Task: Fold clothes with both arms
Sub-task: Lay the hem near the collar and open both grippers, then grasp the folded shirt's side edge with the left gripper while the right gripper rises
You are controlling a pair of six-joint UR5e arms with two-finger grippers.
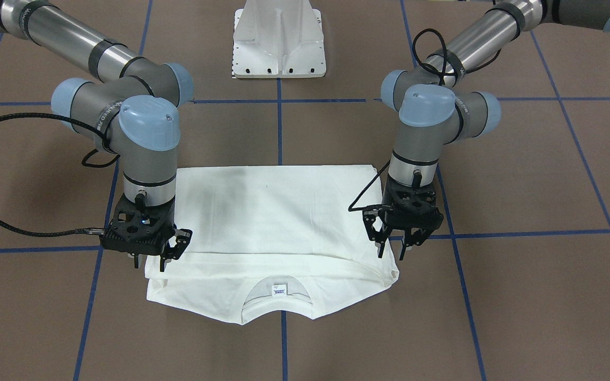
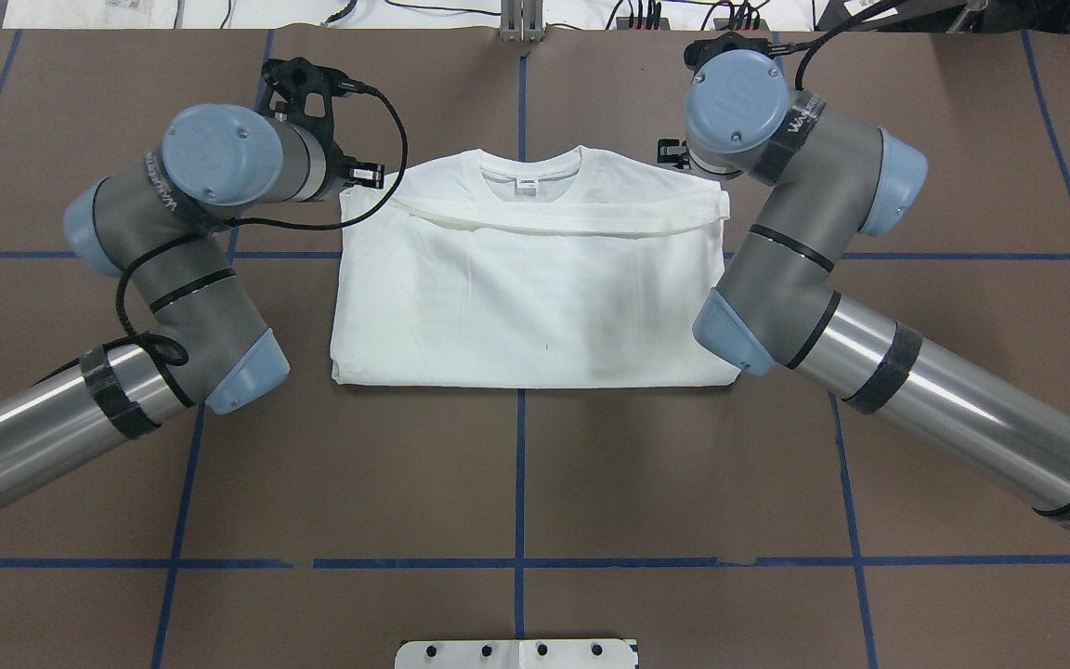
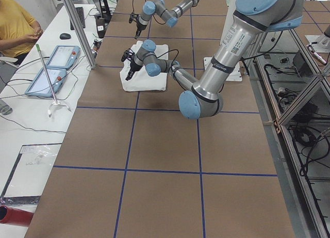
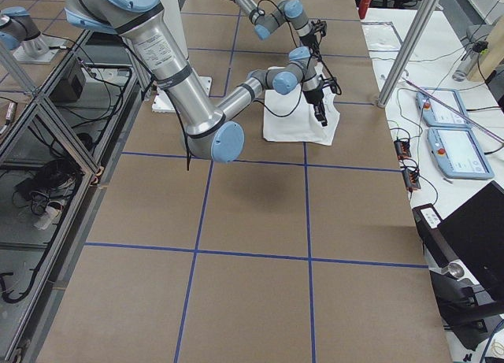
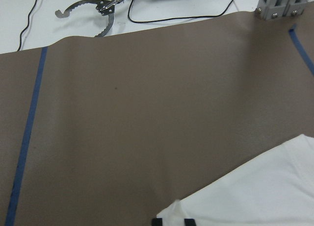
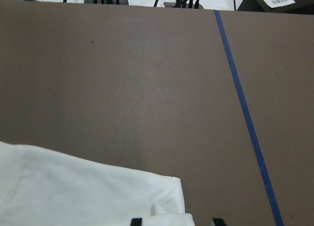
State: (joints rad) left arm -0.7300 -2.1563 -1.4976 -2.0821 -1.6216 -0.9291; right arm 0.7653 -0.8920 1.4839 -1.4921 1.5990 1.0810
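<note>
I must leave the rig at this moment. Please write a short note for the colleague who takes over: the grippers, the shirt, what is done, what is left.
Left gripper: open, low over one end of the folded edge; no cloth seen pinched.
Right gripper: open, low over the other end; grips nothing.
Shirt: flat on the table, between the arms, collar toward the operators' side.
Done: the lower part is folded up over the body; its edge lies just short of the collar. No sleeve sticks out.
Left: probably raise both arms clear, then perhaps one more fold.
</note>
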